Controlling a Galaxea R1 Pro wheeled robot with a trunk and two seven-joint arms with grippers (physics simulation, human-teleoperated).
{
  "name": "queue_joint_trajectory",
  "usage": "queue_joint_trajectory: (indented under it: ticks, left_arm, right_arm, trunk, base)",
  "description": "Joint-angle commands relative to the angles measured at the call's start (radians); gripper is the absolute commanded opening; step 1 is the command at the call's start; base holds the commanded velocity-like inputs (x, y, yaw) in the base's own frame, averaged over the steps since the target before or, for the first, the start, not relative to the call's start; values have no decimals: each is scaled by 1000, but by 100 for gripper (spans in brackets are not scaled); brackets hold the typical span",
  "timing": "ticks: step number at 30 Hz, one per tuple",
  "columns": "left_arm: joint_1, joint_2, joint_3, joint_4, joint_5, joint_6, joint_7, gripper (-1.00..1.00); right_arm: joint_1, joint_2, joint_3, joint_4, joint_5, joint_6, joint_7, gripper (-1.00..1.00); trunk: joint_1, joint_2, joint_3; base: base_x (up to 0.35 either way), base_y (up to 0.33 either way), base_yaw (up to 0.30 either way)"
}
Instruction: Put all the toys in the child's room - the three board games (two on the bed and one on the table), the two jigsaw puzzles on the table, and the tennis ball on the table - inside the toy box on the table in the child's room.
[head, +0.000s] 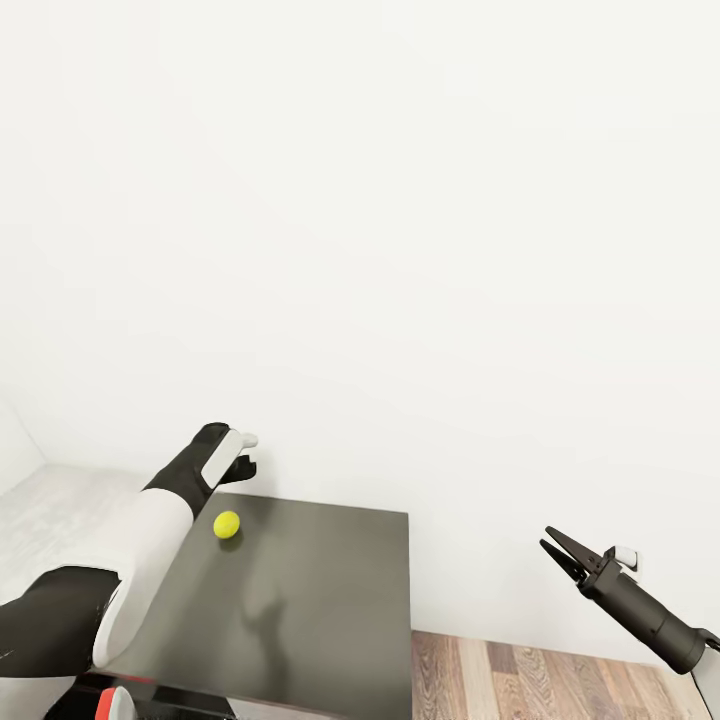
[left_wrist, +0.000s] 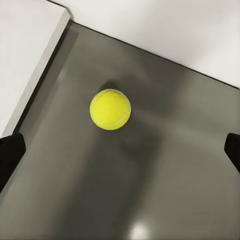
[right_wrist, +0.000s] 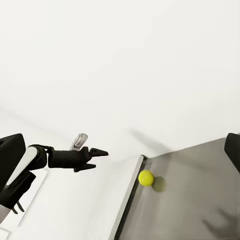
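The tennis ball is small and yellow-green and lies on the dark grey end section of the table, near its far left corner. My left gripper hovers just above and behind it, pointing down. In the left wrist view the ball lies between the widely spread fingertips, untouched. My right gripper is open and empty, out over the floor to the right of the table. From the right wrist the ball and the left gripper both show. The toy box, board games, jigsaw puzzles and bed are out of view.
A plain white wall rises directly behind the table. The pale grey mottled part of the table top continues to the left. Wooden floor lies to the right of the dark section's edge.
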Motion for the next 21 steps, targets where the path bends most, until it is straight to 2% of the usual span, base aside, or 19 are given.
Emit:
queue_joint_trajectory:
  ticks: [1,10,15,21]
  left_arm:
    - [-1,1,-8,-1,10,3,8,100]
    - [-1,2,-9,-1,10,0,8,100]
    - [-1,2,-12,14,10,-50,7,100]
    - [-1,3,-11,51,9,-76,7,100]
  right_arm:
    - [-1,0,0,0,-4,7,1,100]
    - [-1,-1,-1,0,-4,7,5,100]
    - [-1,-1,-2,0,-4,7,7,100]
    - [-1,-2,-3,0,-4,7,6,100]
  trunk:
    - [1,-2,-4]
    - [1,-2,-19]
    - [1,-2,-27]
    - [1,-2,-37]
  base:
    - [0,0,0]
    - [0,0,0]
    - [0,0,0]
    - [0,0,0]
